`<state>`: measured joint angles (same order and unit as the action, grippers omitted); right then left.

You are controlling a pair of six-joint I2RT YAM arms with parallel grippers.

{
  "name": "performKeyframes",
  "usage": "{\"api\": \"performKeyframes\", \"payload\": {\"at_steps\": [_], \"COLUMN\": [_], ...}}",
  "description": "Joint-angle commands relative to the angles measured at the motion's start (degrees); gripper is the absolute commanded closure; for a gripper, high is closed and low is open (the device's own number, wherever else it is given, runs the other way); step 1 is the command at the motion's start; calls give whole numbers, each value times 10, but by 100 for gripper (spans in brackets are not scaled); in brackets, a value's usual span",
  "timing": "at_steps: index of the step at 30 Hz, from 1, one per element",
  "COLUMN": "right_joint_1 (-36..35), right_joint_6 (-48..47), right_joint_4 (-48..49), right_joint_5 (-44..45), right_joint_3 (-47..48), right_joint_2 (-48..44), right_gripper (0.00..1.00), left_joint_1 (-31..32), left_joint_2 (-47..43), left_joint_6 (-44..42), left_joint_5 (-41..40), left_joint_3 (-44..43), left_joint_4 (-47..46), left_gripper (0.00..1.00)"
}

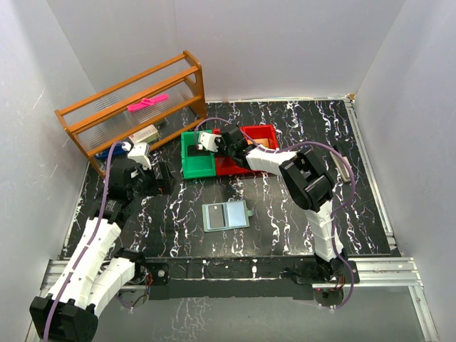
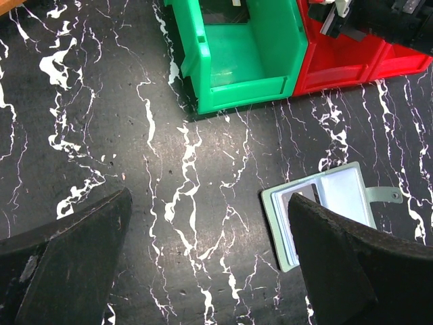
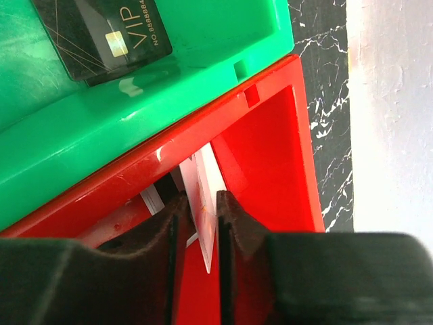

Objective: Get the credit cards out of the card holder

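The card holder [image 1: 226,214] lies open and flat on the black marbled table, pale blue-grey inside. In the left wrist view the card holder [image 2: 342,193] shows a grey card [image 2: 302,195] in its left pocket. My right gripper [image 3: 201,203] hangs in the red bin [image 3: 270,162], its jaws slightly parted around a white credit card [image 3: 205,183] standing on edge. A black VIP card [image 3: 108,34] lies in the green bin [image 3: 169,101]. The right gripper [image 1: 226,146] reaches over both bins. My left gripper [image 2: 210,203] hovers wide open over bare table left of the holder, as does the left gripper [image 1: 164,178].
The green bin [image 1: 196,153] and red bin [image 1: 263,135] stand side by side behind the holder. A wooden rack [image 1: 135,107] with a pink item stands at the back left. White walls close in the table on three sides. Another white card edge [image 3: 152,198] shows in the red bin.
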<state>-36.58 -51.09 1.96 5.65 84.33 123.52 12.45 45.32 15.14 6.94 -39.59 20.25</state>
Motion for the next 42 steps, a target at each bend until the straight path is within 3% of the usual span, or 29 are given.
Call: {"api": "performKeyframes", "payload": {"at_steps": [1,12,42], "right_joint_1": [4,5,5], "right_joint_6": [-9,-20,57], "right_joint_4": [21,18,1], "right_joint_5": [-7,30,-2], "right_joint_3": [19,16,27], "right_joint_2": [2,2,-7], "right_gripper": [75,60,49], "left_joint_1": [-2,-2,-2], "left_joint_2": [-1,6,22], "left_joint_6": [-8,-9,-13], "left_joint_5": [16,24,54], "left_joint_3": [6,5,4], "left_joint_4": [-6,-5,-7], "left_gripper": [1,1,1]}}
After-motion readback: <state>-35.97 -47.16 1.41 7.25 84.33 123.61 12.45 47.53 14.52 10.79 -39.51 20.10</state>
